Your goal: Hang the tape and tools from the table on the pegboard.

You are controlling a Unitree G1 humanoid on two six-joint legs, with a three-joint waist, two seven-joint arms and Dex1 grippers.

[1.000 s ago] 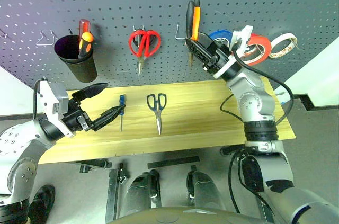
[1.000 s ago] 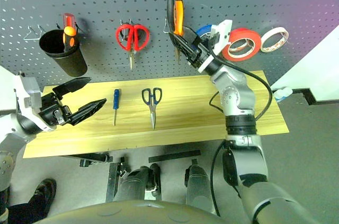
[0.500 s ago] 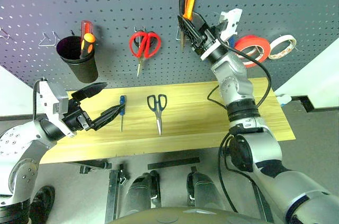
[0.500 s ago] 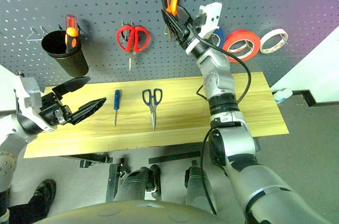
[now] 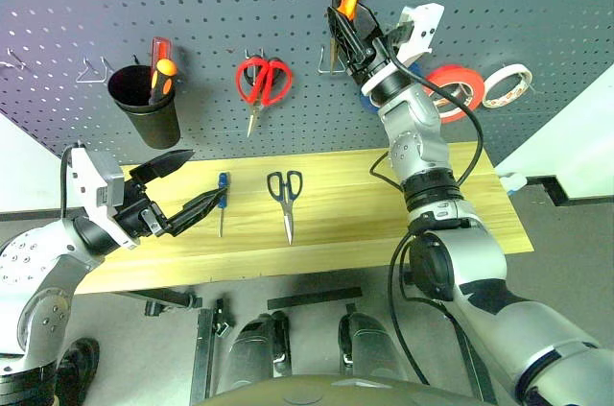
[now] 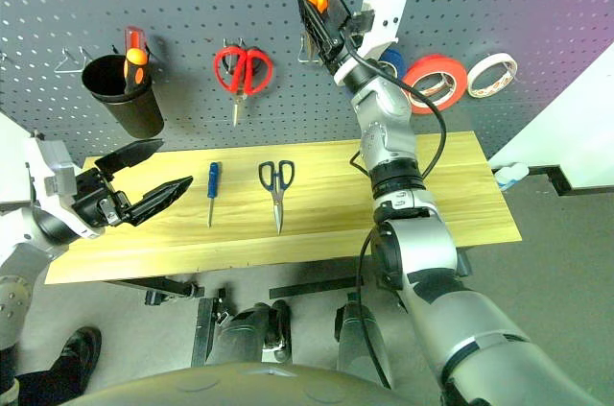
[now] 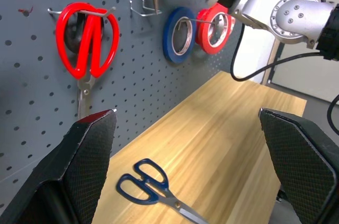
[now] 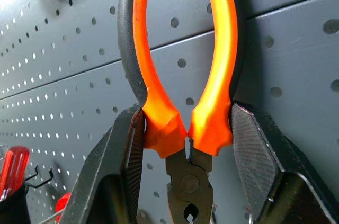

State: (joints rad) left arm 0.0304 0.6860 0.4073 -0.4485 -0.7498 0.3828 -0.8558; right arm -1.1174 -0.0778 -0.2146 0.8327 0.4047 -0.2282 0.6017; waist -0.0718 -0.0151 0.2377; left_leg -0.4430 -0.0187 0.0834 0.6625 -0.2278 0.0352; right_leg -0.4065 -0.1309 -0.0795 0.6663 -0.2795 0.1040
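The right end effector (image 5: 357, 30) clamps the pliers (image 8: 183, 102) near the pivot, handles up against the pegboard (image 5: 211, 3), likely so they can straddle a hook. The left end effector (image 5: 187, 187) hovers wide open and empty above the table (image 5: 365, 204), near the screwdriver (image 5: 221, 197) and scissors (image 5: 286, 197) waiting there.

workshop bench setup, dark grey pegboard (image 5: 192, 3) with hooks, hung red scissors (image 5: 261, 82), plank table (image 5: 345, 204)

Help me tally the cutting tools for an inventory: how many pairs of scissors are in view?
2. The red-handled scissors hang on the pegboard, right of the black cup. The dark-handled scissors lie on the table, right of the blue screwdriver.
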